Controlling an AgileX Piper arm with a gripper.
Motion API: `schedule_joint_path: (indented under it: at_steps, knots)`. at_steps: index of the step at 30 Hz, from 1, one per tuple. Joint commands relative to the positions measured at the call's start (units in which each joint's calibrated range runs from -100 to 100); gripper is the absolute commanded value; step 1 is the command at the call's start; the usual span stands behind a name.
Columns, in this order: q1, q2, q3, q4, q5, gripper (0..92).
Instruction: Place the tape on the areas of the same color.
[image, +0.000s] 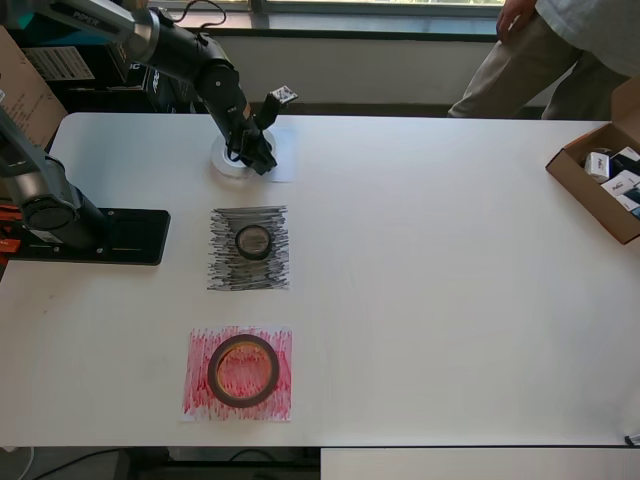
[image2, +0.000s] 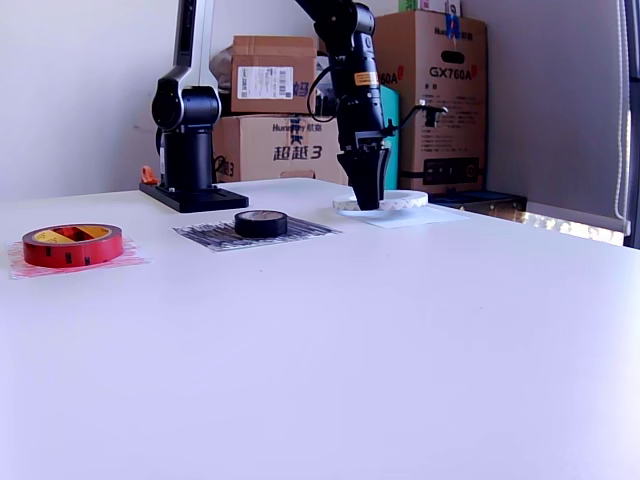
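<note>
I work over a white desk (image: 450, 300). At one o'clock in the overhead view a person (image: 545, 55) stands by the window sill; at three o'clock sits an open cardboard box (image: 600, 185). Stacked cartons (image2: 275, 110) line the pale wall (image2: 70, 90) behind me.

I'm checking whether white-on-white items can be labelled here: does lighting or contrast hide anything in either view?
Overhead view: the white tape and white sheet nearly vanish against the bright table; the end effector covers part of the roll. Exterior view: low angle and soft shadows make the white tape readable; the window at the exterior view's right is bright.
</note>
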Motion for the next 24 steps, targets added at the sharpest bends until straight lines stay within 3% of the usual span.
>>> schedule_joint_path:
  at_steps: [1,24]
  knots:
    - [0.12,-0.03,-0.63,0.33,0.48,0.0]
    - [-0.67,2.41,-6.62,0.33,3.59,0.0]
